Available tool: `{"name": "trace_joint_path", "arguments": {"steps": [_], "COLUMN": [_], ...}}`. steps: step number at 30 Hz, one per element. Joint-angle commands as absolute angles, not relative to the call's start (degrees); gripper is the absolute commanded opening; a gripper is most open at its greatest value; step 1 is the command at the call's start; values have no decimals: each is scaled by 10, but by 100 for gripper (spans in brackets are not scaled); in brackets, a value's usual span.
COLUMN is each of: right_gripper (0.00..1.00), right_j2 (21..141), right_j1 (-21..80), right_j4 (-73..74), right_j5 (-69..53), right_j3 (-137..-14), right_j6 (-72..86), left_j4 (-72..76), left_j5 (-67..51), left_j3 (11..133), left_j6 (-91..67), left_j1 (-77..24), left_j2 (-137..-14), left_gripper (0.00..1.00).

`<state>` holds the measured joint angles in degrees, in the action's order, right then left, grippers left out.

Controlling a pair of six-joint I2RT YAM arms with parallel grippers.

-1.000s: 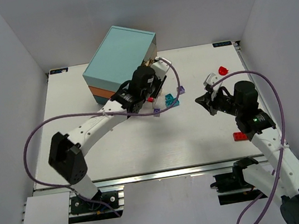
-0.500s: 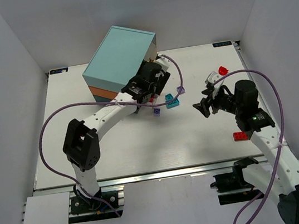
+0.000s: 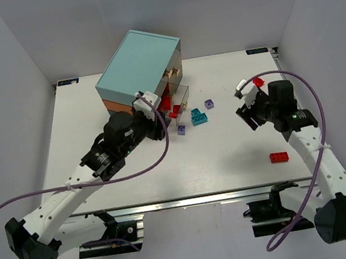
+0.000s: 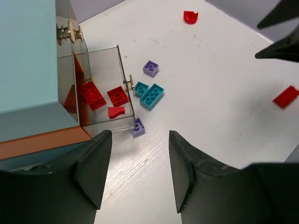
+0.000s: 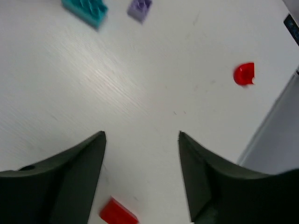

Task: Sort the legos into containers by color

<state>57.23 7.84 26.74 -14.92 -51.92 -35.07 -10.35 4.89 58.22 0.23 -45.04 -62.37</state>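
3 red bricks (image 4: 93, 94) lie in the clear drawer (image 4: 100, 63), pulled out of the chest (image 3: 136, 60), so the reds are mid-sort. Just outside the drawer front sit 2 teal bricks (image 4: 152, 95), touching each other. A lavender brick (image 4: 150, 68) lies beyond them, and a second lavender brick (image 4: 137, 127) is just beside the drawer's near corner.

Out on the surface (image 3: 222, 154), well apart from the chest, are a red round piece (image 5: 244, 73) and a flat red brick (image 3: 279, 156).

The left gripper (image 4: 140, 140) hovers near the drawer, jaws spread wide with nothing in them. The right gripper (image 5: 141, 136) hangs over bare surface, jaws released and empty, with the round piece off to one side.

Next move, I'd say: the right arm drops onto 1 of the loose reds, pinches it and carries it to the open drawer. Teal and lavender will want other drawers. Those look closed from here, and their contents are hidden.
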Motion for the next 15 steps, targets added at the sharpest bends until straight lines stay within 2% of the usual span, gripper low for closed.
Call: {"name": "trace_joint_path", "arguments": {"steps": [1, 2, 4, 10, 15], "right_gripper": [72, 79, 83, 87, 86], "right_j2": [598, 605, 621, 591, 626], "right_j1": [62, 60, 50, 45, 44], "right_j4": [404, 420, 473, 497, 532], "right_j5": [-34, -21, -11, 49, 70], "right_j3": [-541, -537, -520, -451, -440], "right_j6": [-469, -483, -530, -669, -699], "left_j4": [-98, -104, -106, -112, -107], "left_j5": [12, 11, 6, 5, 10], "left_j3": [571, 571, 571, 575, 570], "left_j6": [-6, -6, -3, -2, -1], "left_j1": [-453, -453, -453, -453, -453], "left_j2": [-593, -589, -576, -571, -556], "left_gripper": [67, 68, 71, 72, 73]}}
